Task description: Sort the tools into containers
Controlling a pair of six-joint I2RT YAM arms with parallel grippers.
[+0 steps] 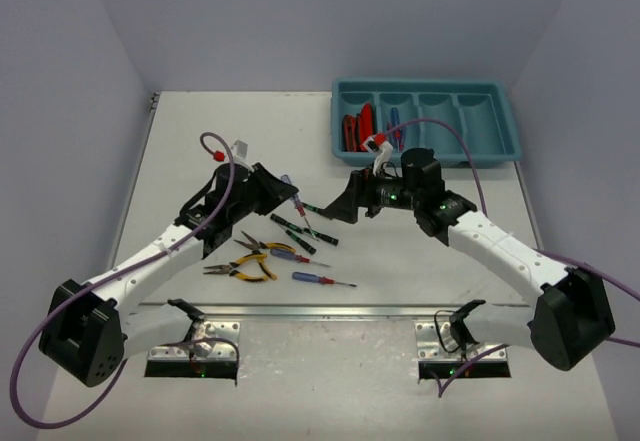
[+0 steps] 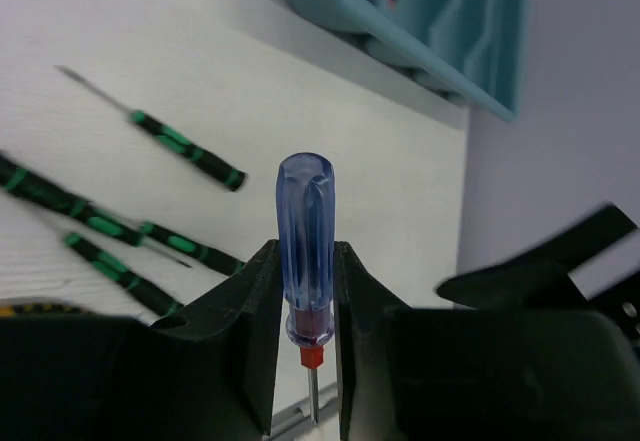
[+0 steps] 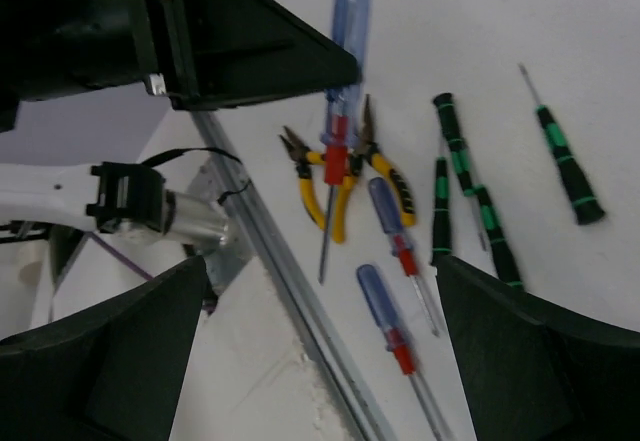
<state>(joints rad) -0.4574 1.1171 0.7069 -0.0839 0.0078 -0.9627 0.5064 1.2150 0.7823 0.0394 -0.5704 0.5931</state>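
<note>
Two blue-handled screwdrivers [image 3: 388,223] lie on the table [image 1: 200,131] just beside the yellow pliers [image 3: 335,211]. A third screwdriver [image 2: 305,221] is clamped near its red collar by the left gripper [image 2: 305,296], its handle sticking out past the fingers. The right gripper [image 3: 320,291] hangs close by, fingers spread wide, holding nothing. Slim black-and-green screwdrivers [image 3: 565,161] lie loose on the table. In the teal tray [image 1: 505,146], red knives [image 1: 353,131] sit in the leftmost compartment, and the right arm hides part of the tray's near edge. Any print on the handles is too small to read.
</note>
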